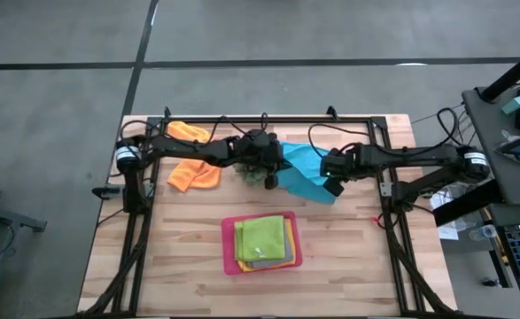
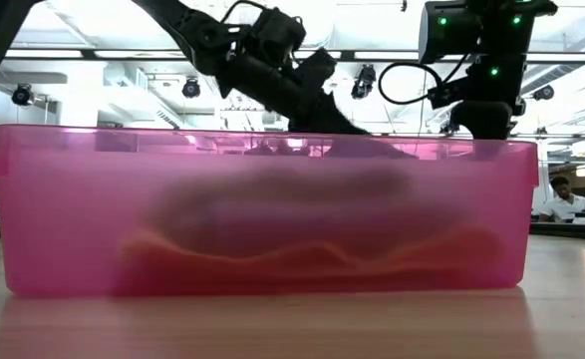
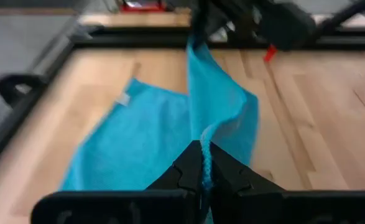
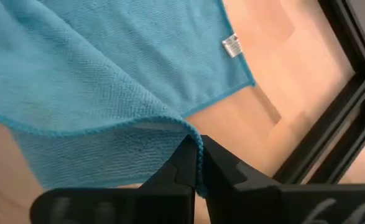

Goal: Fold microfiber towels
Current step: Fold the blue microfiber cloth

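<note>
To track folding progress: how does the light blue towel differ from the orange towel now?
The light blue towel is pinched by both the left gripper and right gripper, jaws shut; the orange towel is held by neither. Blue is partly lifted; orange lies crumpled under the left arm. Both remain outside the pink tray.

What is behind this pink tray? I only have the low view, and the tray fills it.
Observer: A light blue towel lies beyond the pink tray, partly lifted off the table.
Operator: Who holds it?
Observer: Both. The left gripper is shut on one edge, the right gripper on another.
Operator: What is inside the tray?
Observer: A stack of folded towels, the lime green towel on top.
Operator: Any left unfolded?
Observer: An orange towel lies rumpled under the left arm.
</note>
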Robot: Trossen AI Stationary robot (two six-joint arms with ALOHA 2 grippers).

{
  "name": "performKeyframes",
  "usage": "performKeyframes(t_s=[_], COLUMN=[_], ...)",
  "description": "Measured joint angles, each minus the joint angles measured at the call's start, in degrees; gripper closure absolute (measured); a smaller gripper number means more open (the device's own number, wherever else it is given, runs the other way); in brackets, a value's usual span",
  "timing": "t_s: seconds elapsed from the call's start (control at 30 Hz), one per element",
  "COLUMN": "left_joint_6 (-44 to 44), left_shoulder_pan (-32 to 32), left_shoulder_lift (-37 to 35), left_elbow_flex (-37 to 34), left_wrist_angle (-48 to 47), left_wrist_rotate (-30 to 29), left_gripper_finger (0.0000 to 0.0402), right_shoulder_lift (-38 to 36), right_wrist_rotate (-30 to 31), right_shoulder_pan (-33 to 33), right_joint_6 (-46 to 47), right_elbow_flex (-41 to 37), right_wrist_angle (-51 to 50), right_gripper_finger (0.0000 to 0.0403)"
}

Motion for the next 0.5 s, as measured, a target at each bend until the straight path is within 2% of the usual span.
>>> performKeyframes(t_s=[0.1,0.2,0.27,0.5], left_joint_6=[1.21,1.47,1.68,2.68], left_shoulder_pan=[0.09,0.13,0.18,0.35], left_shoulder_lift=[-0.25,-0.04,0.08,0.17], left_elbow_flex=[0.90,1.09,1.11,0.47], left_wrist_angle=[2.48,6.32,6.91,6.52], left_wrist_rotate=[-3.14,-11.75,-15.24,-15.55], left_gripper_finger=[0.0402,0.0402,0.0402,0.0402], right_shoulder_lift=[0.15,0.13,0.07,0.03], right_wrist_rotate=[2.63,5.18,6.16,8.53], right_shoulder_pan=[-0.25,-0.80,-1.13,-2.61], right_joint_6=[-0.37,-0.32,-0.26,0.76], right_elbow_flex=[0.00,0.00,0.00,0.00], right_wrist_angle=[0.14,0.22,0.38,3.39], right_gripper_finger=[0.0394,0.0394,0.0394,0.0394])
